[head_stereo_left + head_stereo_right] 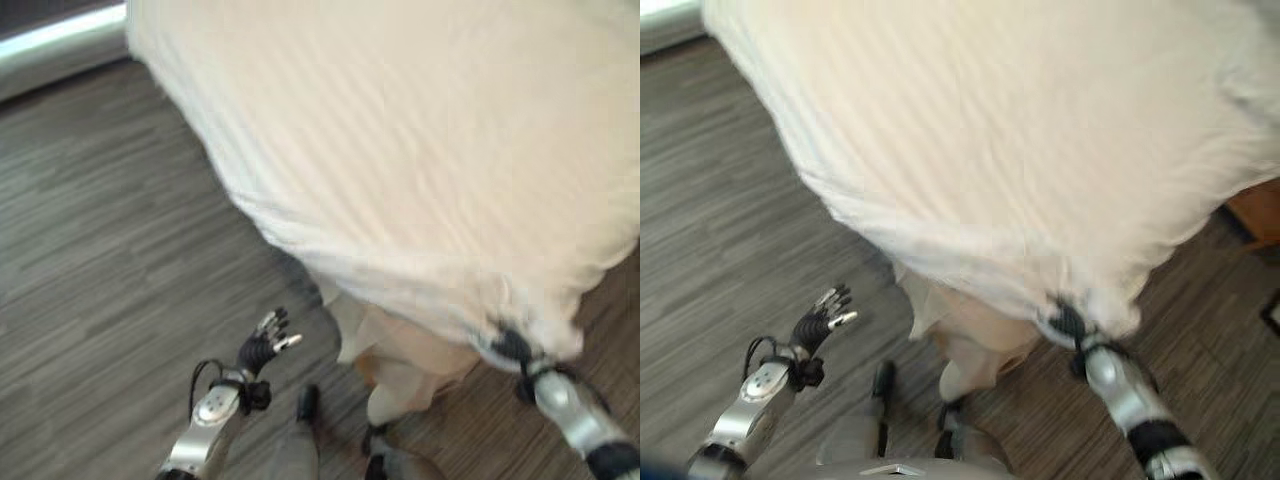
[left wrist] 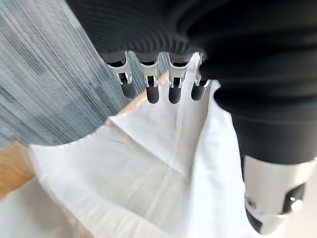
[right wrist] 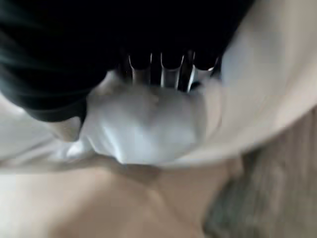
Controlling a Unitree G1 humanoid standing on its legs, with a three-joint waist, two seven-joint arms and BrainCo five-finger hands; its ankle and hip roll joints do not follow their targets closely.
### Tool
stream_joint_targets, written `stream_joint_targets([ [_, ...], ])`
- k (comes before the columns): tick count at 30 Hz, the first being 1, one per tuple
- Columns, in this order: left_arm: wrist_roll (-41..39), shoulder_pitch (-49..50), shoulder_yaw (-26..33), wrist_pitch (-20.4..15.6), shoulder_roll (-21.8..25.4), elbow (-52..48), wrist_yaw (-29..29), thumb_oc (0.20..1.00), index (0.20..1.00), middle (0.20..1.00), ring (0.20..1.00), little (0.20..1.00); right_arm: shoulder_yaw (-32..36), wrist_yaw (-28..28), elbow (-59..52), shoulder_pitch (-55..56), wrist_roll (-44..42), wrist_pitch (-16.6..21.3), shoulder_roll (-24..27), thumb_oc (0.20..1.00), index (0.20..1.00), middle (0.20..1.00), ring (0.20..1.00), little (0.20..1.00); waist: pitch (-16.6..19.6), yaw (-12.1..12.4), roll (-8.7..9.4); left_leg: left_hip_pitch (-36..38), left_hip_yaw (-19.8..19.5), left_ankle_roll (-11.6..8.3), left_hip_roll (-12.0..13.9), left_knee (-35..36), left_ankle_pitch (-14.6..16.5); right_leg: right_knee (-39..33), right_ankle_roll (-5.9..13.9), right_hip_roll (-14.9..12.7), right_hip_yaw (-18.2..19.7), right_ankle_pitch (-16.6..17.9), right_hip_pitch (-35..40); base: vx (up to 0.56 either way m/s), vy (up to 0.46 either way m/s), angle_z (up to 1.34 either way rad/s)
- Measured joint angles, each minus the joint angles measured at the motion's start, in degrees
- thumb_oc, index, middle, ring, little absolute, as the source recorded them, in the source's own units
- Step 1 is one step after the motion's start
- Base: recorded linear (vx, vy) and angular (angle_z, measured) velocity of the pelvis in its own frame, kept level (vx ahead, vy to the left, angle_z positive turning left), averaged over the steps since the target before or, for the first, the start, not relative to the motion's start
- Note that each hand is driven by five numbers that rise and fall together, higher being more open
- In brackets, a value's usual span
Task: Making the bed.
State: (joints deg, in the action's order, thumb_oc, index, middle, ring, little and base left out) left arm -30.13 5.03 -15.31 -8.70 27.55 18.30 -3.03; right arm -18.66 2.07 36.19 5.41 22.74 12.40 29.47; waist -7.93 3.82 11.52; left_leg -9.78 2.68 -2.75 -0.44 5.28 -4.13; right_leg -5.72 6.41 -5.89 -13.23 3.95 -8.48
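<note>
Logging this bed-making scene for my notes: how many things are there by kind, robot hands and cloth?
Robot hands: 2, the left robot hand open over the floor, the right robot hand clutching cloth.
White sheet: 1, bunched in that right robot hand.
Total: 3

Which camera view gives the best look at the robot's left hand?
The left eye view: the left hand shows whole over the wood floor, fingers spread, holding nothing. The right eye view shows it much the same. Its own wrist view shows the fingertips above the white sheet.
</note>
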Motion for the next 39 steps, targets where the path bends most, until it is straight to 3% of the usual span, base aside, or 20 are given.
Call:
stream_joint_targets([
  [5,0.10,1.99,-0.76,0.02,0.09,0.33,-1.07,1.000,1.000,1.000,1.000,1.000,-3.51,-2.79,11.02,4.96,6.74,0.23,-11.78,0.200,0.200,0.200,0.200,0.200,2.18,-1.46,-1.79,1.82,0.16,0.13,-0.87,0.03,0.64,-0.05,0.25,-0.91,0.14,-0.17,1.80,0.04,0.025,-0.02],
  [6,0.59,2.72,-1.68,0.05,-0.15,0.71,-1.23,1.000,1.000,1.000,1.000,1.000,-3.96,-4.29,15.31,5.98,8.81,-2.16,-13.11,0.200,0.200,0.200,0.200,0.200,2.45,-1.50,-2.38,2.97,0.62,0.59,-1.09,0.06,1.03,-0.13,0.34,-1.14,0.53,-0.23,2.70,0.01,0.049,-0.10],
  [9,1.59,3.07,-2.75,0.10,-0.42,1.23,-1.78,1.000,1.000,1.000,1.000,1.000,-3.06,-6.13,18.21,6.32,8.87,-3.54,-12.39,0.200,0.200,0.200,0.200,0.200,2.73,-2.07,-2.30,3.24,1.34,0.68,-1.17,0.15,1.08,-0.16,0.21,-1.26,1.01,-0.10,2.64,-0.01,0.034,-0.14],
  [14,1.67,2.42,-4.00,0.51,-0.29,2.17,-2.16,1.000,1.000,1.000,1.000,1.000,-7.78,-12.15,23.26,12.60,8.30,-6.81,-10.00,0.200,0.200,0.200,0.200,0.200,2.77,-1.72,-2.32,3.37,1.45,0.74,-0.96,0.05,1.04,-0.21,0.16,-1.05,1.19,-0.07,2.70,0.00,0.009,-0.01],
  [15,1.67,2.49,-3.95,0.52,-0.36,2.17,-2.31,1.000,1.000,1.000,1.000,1.000,-8.79,-13.73,24.26,14.03,8.16,-7.05,-10.02,0.388,0.388,0.388,0.388,0.388,2.61,-1.75,-2.63,3.46,1.51,0.74,-0.92,0.09,1.03,-0.19,0.13,-1.04,1.22,-0.05,2.78,0.01,0.008,-0.04],
  [16,1.67,2.57,-3.99,0.54,-0.45,2.17,-2.54,1.000,1.000,1.000,1.000,1.000,-8.87,-15.05,25.97,15.43,7.93,-7.03,-10.25,1.000,1.000,1.000,1.000,1.000,2.53,-1.88,-2.94,3.63,1.54,0.74,-0.90,0.23,1.04,-0.20,0.13,-1.03,1.19,-0.05,2.94,0.00,0.011,-0.04],
  [20,1.66,2.57,-3.63,0.74,-0.56,2.46,-4.88,1.000,1.000,1.000,1.000,1.000,-8.09,-21.58,32.80,19.18,4.01,-7.96,-11.37,1.000,1.000,1.000,1.000,1.000,2.58,-2.06,-4.04,4.78,1.57,0.70,-0.76,0.36,1.10,-0.24,0.10,-0.90,1.27,-0.14,3.97,0.00,0.003,-0.01],
  [23,1.65,2.45,-2.91,1.17,-0.53,2.46,-5.86,1.000,1.000,1.000,1.000,1.000,-7.09,-23.04,33.40,20.24,3.15,-8.68,-10.84,1.000,1.000,1.000,1.000,1.000,2.65,-2.08,-4.27,5.01,1.59,0.71,-0.66,0.36,1.12,-0.26,0.32,-0.84,1.37,-0.67,4.13,0.00,0.003,-0.02],
  [24,1.64,2.37,-2.51,1.83,-0.33,2.84,-6.80,1.000,1.000,1.000,1.000,1.000,-2.30,-24.05,34.98,19.98,1.17,-8.68,-9.62,1.000,1.000,1.000,1.000,1.000,2.81,-2.22,-4.42,5.20,1.78,0.77,-0.59,0.35,1.09,-0.26,0.25,-0.78,1.48,-0.58,4.22,-0.03,-0.001,-0.07],
  [26,1.49,2.46,-1.73,2.15,-0.55,2.88,-7.18,1.000,1.000,1.000,1.000,1.000,4.05,-23.76,35.61,18.20,-2.56,-9.73,-5.63,1.000,1.000,1.000,1.000,1.000,3.34,-2.44,-4.63,5.38,1.94,1.16,-0.58,0.25,1.18,-0.22,0.03,-0.76,1.88,-0.48,4.42,-0.04,-0.003,-0.15],
  [28,1.25,3.05,-0.21,2.70,-0.07,4.49,-7.26,1.000,1.000,1.000,1.000,1.000,14.26,-22.16,36.14,9.29,-8.42,-10.11,6.93,1.000,1.000,1.000,1.000,1.000,4.02,-5.06,-5.16,6.25,4.11,1.58,-0.62,0.38,1.53,-0.29,0.33,-0.98,3.16,0.04,4.63,-0.05,0.012,-0.44],
  [29,1.15,1.79,-0.24,2.75,-0.35,5.61,-7.16,1.000,1.000,1.000,1.000,1.000,16.99,-18.80,33.12,5.22,-11.75,-10.59,13.71,1.000,1.000,1.000,1.000,1.000,4.32,-5.63,-5.78,6.53,4.61,1.59,-0.81,0.37,1.52,-0.29,0.36,-1.19,3.52,0.02,4.38,-0.04,0.050,-0.37],
  [30,1.13,0.81,0.13,2.53,-0.93,4.23,-6.49,1.000,1.000,1.000,1.000,1.000,22.09,-14.86,17.89,6.37,-14.61,-12.59,22.56,1.000,1.000,1.000,1.000,1.000,4.69,-5.30,-5.74,6.37,4.98,1.58,-0.83,0.29,1.49,-0.29,0.51,-1.05,4.30,0.11,3.45,-0.04,0.069,-0.52],
  [31,1.21,4.77,4.74,2.06,-3.22,0.21,-4.66,1.000,1.000,1.000,1.000,1.000,39.42,-8.28,-19.24,13.32,-17.40,-11.37,23.99,1.000,1.000,1.000,1.000,1.000,4.72,-5.62,-6.95,6.91,7.43,1.53,-0.21,0.06,1.20,-0.28,1.37,-0.16,7.21,0.95,2.75,-0.03,0.080,-0.69],
  [32,1.22,5.56,5.95,1.92,-4.37,0.16,-3.84,1.000,1.000,1.000,1.000,1.000,43.36,-5.61,-29.57,11.49,-18.99,-9.58,22.49,1.000,1.000,1.000,1.000,1.000,4.72,-5.70,-6.94,7.32,8.47,1.32,0.18,0.05,1.29,-0.28,1.33,0.23,8.07,1.01,2.72,-0.08,0.078,-0.74],
  [33,1.15,5.04,5.68,1.67,-5.48,0.11,-2.70,1.000,1.000,1.000,1.000,1.000,43.65,-1.55,-34.28,6.81,-21.44,-7.19,20.41,1.000,1.000,1.000,1.000,1.000,5.01,-5.84,-6.13,7.55,9.17,1.10,0.60,0.06,1.43,-0.27,1.28,0.76,8.59,1.05,2.66,-0.07,0.053,-0.38],
  [36,1.11,2.90,1.75,1.76,-5.41,0.11,-2.27,1.000,1.000,1.000,1.000,1.000,40.02,0.04,-35.78,3.86,-26.27,-7.00,15.31,1.000,1.000,1.000,1.000,1.000,4.59,-6.67,-4.16,5.89,9.43,1.48,0.53,0.04,1.15,-0.24,1.02,0.73,8.82,1.49,1.01,-0.10,0.058,-0.09],
  [39,1.20,2.67,-1.35,1.81,-5.44,0.11,-2.22,1.000,1.000,1.000,1.000,1.000,35.96,-0.15,-42.77,3.40,-29.54,-7.13,9.79,1.000,1.000,1.000,1.000,1.000,3.43,-7.90,-4.91,5.40,10.96,2.03,-0.27,0.04,0.92,-0.02,0.63,-0.05,9.71,3.00,-0.21,-0.24,0.028,-0.23],
])
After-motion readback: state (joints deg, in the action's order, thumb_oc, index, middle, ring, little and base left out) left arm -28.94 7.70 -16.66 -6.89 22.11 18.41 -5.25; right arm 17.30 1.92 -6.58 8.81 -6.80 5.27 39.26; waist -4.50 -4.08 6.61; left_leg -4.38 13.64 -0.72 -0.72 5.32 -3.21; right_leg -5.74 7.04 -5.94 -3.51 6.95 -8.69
